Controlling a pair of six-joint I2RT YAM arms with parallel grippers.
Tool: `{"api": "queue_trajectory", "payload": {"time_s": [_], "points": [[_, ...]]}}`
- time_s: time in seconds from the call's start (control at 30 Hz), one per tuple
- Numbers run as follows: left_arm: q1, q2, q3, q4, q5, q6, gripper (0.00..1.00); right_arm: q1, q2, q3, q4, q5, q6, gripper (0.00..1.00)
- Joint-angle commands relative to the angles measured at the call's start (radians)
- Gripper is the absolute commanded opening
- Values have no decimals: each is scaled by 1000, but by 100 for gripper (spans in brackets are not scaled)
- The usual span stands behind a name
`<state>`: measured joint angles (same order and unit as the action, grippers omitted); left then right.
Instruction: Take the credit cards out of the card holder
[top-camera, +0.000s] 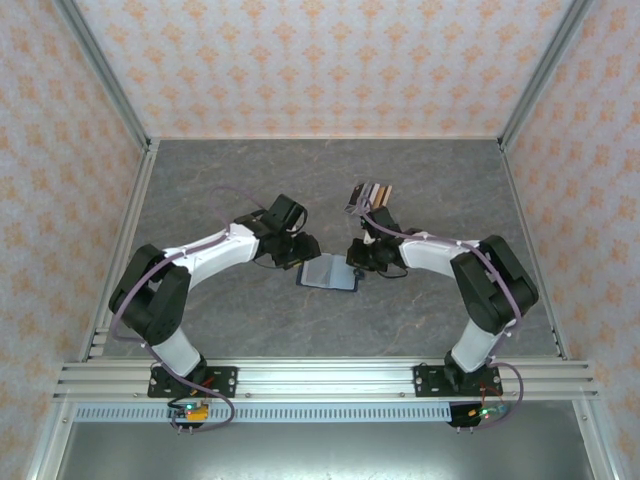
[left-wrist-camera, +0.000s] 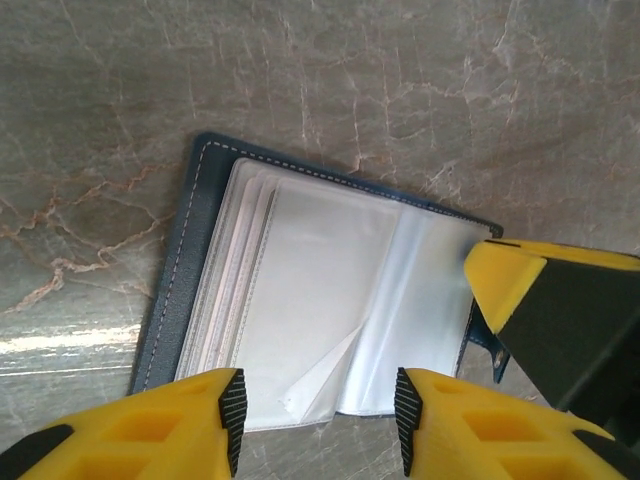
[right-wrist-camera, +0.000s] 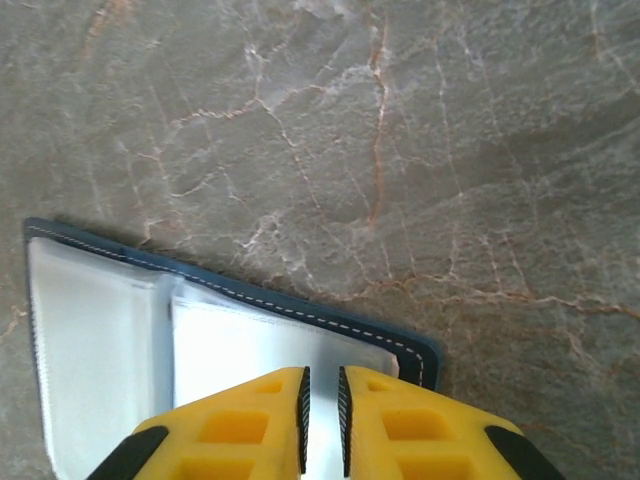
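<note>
Since the card holder (top-camera: 328, 272) lies open on the bench (top-camera: 220, 180), about midway between its left and right edges and a little toward the near edge, I work it from both sides. My left jaws hang released just above its clear sleeves (left-wrist-camera: 330, 270), with one black-padded fingertip (left-wrist-camera: 232, 405) to each side of a loose, slanting sleeve corner (left-wrist-camera: 318, 385). My right jaws sit over the other page, by the stitched navy border (right-wrist-camera: 300, 315). They are drawn almost together with a mere slit between, and whether they pinch a sleeve edge I cannot tell. The sleeves on show look pale and empty, though the layered leaves could hide a card. To do this step well, I judge, the right side should pin the cover flat. The left should then take a single edge, low and square, and draw it along the pocket's mouth rather than upward. Farther off, toward the far edge, rests a striped cluster (top-camera: 370, 193) of flat pieces, likely cards already out.
</note>
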<state>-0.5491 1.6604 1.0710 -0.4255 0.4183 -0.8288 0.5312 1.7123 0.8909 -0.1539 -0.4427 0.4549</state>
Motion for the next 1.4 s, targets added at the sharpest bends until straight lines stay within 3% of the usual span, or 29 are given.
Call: {"api": "queue_trajectory", "payload": {"time_s": [0.0,0.8,1.37], "points": [[-5,32,-5,-30,4,17,47,1,24,25,-56,24,-13,19],[-18,178,83,-15,116,61,53,2,43,44,-90,49,-31,22],[-28,124,68,47,175,58,40,1,44,42,-89,56,-25,22]]}}
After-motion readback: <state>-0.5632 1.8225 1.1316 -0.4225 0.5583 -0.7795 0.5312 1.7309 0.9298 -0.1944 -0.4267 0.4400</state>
